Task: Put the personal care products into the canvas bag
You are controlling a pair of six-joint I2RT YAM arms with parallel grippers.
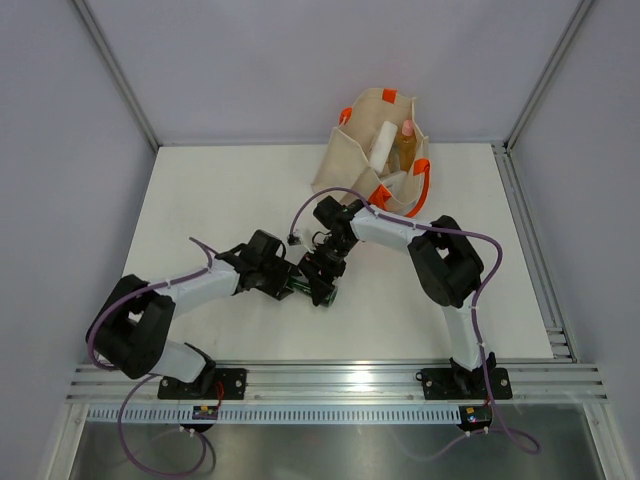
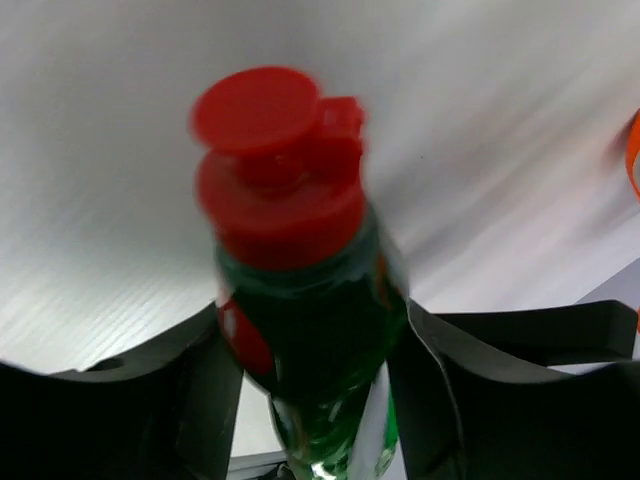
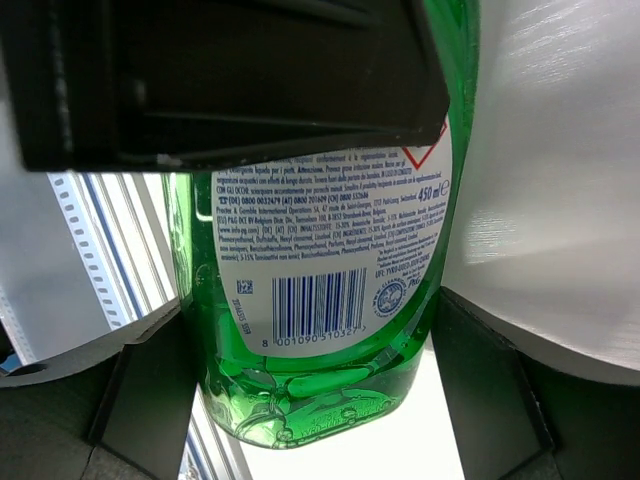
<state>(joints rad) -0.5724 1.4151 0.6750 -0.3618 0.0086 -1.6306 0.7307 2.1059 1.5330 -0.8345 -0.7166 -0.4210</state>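
Observation:
The flat green bottle with a red cap is held above the table between both grippers. My left gripper is shut on its upper body just below the cap, as the left wrist view shows. My right gripper closes on its lower body near the base. The green bottle fills both wrist views. The canvas bag stands open at the back of the table. It holds a white bottle, a tan pink-capped bottle and another white bottle. The other products are hidden.
The bag's orange handles hang over its near right side, and one shows at the right edge of the left wrist view. White walls enclose the table. A metal rail runs along the near edge.

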